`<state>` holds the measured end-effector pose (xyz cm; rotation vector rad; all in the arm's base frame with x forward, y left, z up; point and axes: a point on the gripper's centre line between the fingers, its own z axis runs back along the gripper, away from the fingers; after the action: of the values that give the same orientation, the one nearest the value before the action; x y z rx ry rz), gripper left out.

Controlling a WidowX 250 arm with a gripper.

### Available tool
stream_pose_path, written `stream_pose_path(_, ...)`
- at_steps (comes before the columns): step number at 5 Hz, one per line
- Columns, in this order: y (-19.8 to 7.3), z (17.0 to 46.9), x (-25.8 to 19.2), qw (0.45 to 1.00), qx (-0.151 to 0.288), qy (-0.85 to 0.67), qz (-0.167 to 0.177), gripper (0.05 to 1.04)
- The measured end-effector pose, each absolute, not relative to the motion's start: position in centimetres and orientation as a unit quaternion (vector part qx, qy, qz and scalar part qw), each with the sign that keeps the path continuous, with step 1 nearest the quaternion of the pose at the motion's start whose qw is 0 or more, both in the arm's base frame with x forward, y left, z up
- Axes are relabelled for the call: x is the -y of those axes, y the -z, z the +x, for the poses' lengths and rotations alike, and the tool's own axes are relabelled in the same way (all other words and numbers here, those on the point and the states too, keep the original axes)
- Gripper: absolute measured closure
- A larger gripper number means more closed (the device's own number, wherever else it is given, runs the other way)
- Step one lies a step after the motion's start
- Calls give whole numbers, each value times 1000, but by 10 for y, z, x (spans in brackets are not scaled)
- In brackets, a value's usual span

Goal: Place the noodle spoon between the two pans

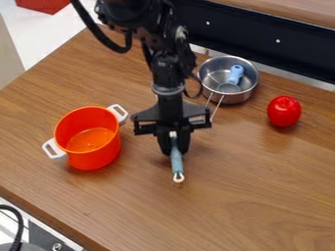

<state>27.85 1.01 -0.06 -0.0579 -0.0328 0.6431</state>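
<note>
Blue-grey handle, pale ring at its tip: that is the end of the noodle spoon [177, 162] I can see, and my gripper [175, 142] is clamped on it, one finger to each side. The handle runs out from under me toward the bottom of the view, only slightly aslant; the spoon's far end I can't make out behind my fingers. What matters now is how that long axis sits against the gap. The orange pan [95, 159] stands to the view's left, the metal pan [243, 96] up and to the right, and the handle points across the line joining them, clear of both. I judge I need little sideways travel, perhaps a slight shift back toward that line, then an even lowering and release.
</note>
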Motion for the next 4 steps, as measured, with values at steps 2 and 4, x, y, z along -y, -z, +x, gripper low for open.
stream_pose_path(2, -5, 285, -21, 943, 22, -331, -34, 860)
stream_pose_path(4, -10, 310, -42, 930, 30, -362, -49, 860)
